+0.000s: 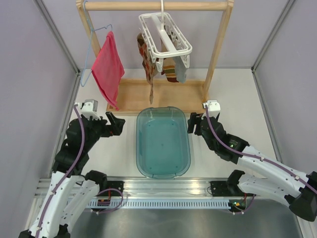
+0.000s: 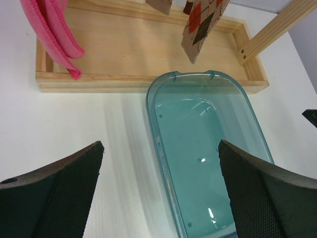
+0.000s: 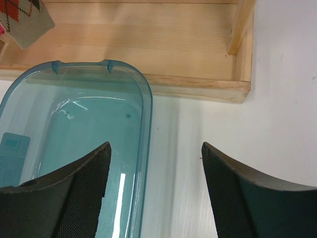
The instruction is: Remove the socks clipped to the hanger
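Several soft fabric socks [image 1: 148,59], some argyle in brown, red and cream and some plain grey-beige, hang from the clips of the white plastic rectangular frame hanger [image 1: 166,34]. It hooks on the top bar of the pale wooden rack [image 1: 218,49] at the far side of the table. I judge the task to be at its beginning: no sock lies in the transparent teal plastic tub [image 1: 139,148] or on the table, so every sock I can see is not yet unclipped. The left gripper [image 1: 118,124] has its jaws wide apart and holds nothing; the right gripper [image 1: 192,123] is also apart, a little less wide, and empty. The 2 grippers sit low, 1 at each far corner of the tub, well below the socks. The room upward between them looks free. The edges to respect are the rack's right post, the rim of its wooden base tray [image 1: 131,99], and the red-pink cloth [image 1: 106,67] on the thin blue wire hanger [image 1: 89,49], near the left arm's way up.
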### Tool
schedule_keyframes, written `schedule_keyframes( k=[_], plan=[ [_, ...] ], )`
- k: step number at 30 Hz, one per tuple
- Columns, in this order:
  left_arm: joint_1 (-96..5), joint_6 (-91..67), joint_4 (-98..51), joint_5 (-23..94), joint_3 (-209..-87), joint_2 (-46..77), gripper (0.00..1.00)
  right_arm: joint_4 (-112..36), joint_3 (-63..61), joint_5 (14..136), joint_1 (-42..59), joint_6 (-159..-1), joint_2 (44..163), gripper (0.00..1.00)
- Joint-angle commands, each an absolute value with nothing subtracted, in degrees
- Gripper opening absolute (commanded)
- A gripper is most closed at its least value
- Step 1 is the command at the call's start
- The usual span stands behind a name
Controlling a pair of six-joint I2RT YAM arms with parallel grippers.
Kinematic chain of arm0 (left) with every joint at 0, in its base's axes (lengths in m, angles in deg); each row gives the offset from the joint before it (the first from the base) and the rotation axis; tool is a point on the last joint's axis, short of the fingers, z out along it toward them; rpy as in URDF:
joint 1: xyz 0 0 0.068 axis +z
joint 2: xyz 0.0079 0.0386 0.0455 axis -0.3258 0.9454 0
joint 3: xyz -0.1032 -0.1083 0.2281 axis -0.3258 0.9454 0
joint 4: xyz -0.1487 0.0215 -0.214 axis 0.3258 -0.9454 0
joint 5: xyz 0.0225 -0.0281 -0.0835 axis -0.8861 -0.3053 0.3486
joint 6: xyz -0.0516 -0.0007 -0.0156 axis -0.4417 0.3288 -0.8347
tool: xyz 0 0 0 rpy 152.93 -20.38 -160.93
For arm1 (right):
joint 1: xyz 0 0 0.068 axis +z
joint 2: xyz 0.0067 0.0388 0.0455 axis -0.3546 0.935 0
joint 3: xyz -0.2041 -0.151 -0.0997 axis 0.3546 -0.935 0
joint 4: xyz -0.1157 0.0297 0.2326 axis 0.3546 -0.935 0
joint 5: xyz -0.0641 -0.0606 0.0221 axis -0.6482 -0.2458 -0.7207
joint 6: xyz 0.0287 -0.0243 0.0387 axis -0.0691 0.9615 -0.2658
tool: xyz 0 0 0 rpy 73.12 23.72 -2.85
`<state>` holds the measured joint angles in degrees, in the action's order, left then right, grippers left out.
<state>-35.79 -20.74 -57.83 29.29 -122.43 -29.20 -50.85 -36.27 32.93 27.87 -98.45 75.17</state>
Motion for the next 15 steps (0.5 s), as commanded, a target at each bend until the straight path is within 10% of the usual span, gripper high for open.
schedule_keyframes(
  k=[1, 15],
  plan=[
    [-36.4, -19.8, -55.6, 30.9, -124.0, -26.0, 1.00, -49.2, -34.9, 31.7, 28.1, -99.6, 75.3, 0.78],
    [-69.7, -20.2, -48.2, 0.9, -136.8, -4.6, 1.00, -50.4, -35.1, 31.2, 28.0, -99.6, 71.9, 0.82]
  ],
)
